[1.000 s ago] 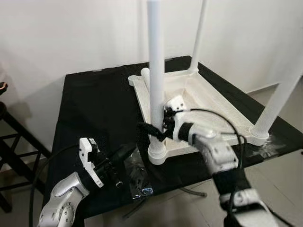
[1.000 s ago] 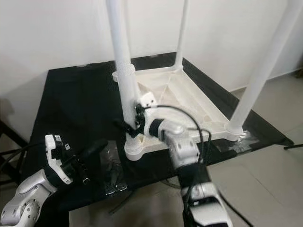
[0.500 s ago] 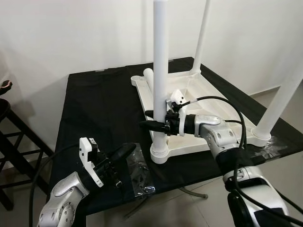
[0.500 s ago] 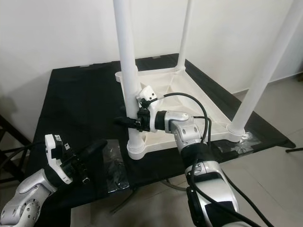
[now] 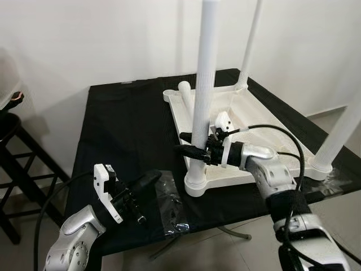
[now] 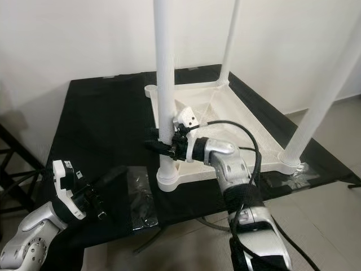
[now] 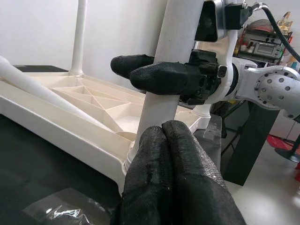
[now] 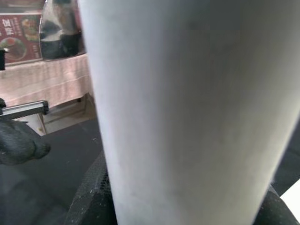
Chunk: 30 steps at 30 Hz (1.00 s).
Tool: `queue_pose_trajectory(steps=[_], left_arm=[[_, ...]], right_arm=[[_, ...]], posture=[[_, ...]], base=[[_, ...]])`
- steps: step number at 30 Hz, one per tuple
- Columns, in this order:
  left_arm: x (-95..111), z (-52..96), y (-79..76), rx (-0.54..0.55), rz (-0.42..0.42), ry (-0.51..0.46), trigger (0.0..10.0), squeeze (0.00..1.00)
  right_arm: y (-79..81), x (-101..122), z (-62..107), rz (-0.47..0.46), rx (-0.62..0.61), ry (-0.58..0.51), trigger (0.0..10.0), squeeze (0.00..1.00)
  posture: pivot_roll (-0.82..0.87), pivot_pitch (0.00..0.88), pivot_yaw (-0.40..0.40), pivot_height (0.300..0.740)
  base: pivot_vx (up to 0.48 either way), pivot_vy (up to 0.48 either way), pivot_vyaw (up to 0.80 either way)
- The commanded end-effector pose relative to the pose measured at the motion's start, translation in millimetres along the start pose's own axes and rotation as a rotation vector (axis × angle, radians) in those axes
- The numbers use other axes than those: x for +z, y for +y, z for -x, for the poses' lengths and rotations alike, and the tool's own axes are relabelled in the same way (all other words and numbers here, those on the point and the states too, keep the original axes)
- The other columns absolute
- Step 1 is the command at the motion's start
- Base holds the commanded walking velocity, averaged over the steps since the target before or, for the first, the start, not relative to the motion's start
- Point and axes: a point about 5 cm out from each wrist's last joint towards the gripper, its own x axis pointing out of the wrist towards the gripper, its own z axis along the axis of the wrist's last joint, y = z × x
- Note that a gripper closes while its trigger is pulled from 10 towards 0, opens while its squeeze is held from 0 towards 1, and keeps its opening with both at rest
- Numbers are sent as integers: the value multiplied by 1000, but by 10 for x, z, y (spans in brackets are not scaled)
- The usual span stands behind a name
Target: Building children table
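A white plastic children's table (image 5: 242,132) lies upside down on a big table with a black cloth (image 5: 124,130) over it. Its underside faces up, and you can see ribs inside it. Three white legs stand straight up from its corners. The near leg (image 5: 202,96) stands in the front corner closest to the robot. Another leg (image 5: 250,39) stands at the far corner, and a third leg (image 5: 341,132) stands at the right corner. One more white leg (image 5: 187,97) is lying down inside the upturned table, near the back left corner.

The right gripper (image 5: 190,144) reaches in from the right and holds the near leg low down, a little above its base. Its two black fingers (image 7: 164,77) go one on each side of the leg and press against it.

The left gripper (image 5: 148,180) hangs low over the front of the black cloth, to the left of the near leg and not touching it. Its two black fingers (image 7: 180,178) are pressed together with nothing between them. Just beside it a clear plastic bag (image 5: 169,209) lies flat on the cloth.

A dark stool (image 5: 14,147) stands on the floor to the left of the big table. A white wall (image 5: 113,39) is behind everything.
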Motion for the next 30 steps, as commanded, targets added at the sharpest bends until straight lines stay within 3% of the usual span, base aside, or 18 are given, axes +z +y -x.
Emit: queue_pose_trajectory(steps=[1,2,3,4,5,6,13,14,15,16,18,19,22,27,29,30], left_arm=[[22,27,3,3,-6,1,10000,0],[22,27,3,3,-6,1,10000,0],[34,41,9,2,-6,2,10000,0],[34,41,9,2,-6,2,10000,0],[40,48,19,0,-5,6,10000,0],[43,46,25,-3,-4,9,10000,0],[34,65,19,3,-2,10,10000,0],[36,70,18,7,-2,8,10000,0],[36,70,18,7,-2,8,10000,0],[37,74,17,9,-2,6,10000,0],[35,74,14,8,-1,6,10000,0],[32,73,10,6,1,7,10000,0],[28,72,7,3,2,9,10000,0],[20,60,3,0,4,9,10000,0],[20,60,3,0,4,9,10000,0],[20,54,2,1,3,8,10000,0]], right_arm=[[18,-289,46,-107,-217,82,0,0],[18,-289,46,-107,-217,82,0,0],[73,-418,79,-158,-576,97,0,0],[73,-418,79,-158,-576,97,0,0],[317,-515,16,-191,-661,121,0,0],[428,-527,5,-186,-726,119,0,0],[490,-571,-28,-184,-717,135,0,0],[508,-570,-32,-183,-712,147,4118,0],[508,-570,-32,-183,-712,147,4118,0],[521,-568,-35,-182,-709,155,10000,0],[530,-550,-51,-193,-682,143,10000,0],[532,-523,-69,-198,-651,126,10000,1000],[527,-467,-99,-209,-609,99,10000,1000],[451,-196,-185,-192,-439,-20,10000,1000],[451,-196,-185,-192,-439,-20,10000,1000],[452,-141,-191,-138,-343,-2,10000,980]], posture=[[17,0,-1,740],[17,0,-1,740],[7,0,6,740],[7,0,6,740],[5,2,18,740],[2,0,22,740],[11,0,10,740],[12,0,9,740],[12,0,9,740],[12,0,9,740],[10,0,8,740],[11,0,8,740],[11,0,8,740],[14,0,7,740],[14,0,7,740],[17,0,6,740]], base=[[0,0,0],[0,0,0],[0,0,0],[0,0,0],[0,0,0],[0,0,0],[0,0,0],[0,0,0],[0,0,0],[0,0,0],[0,0,0],[0,0,0],[0,0,0],[0,0,0],[0,0,0],[0,0,0]])
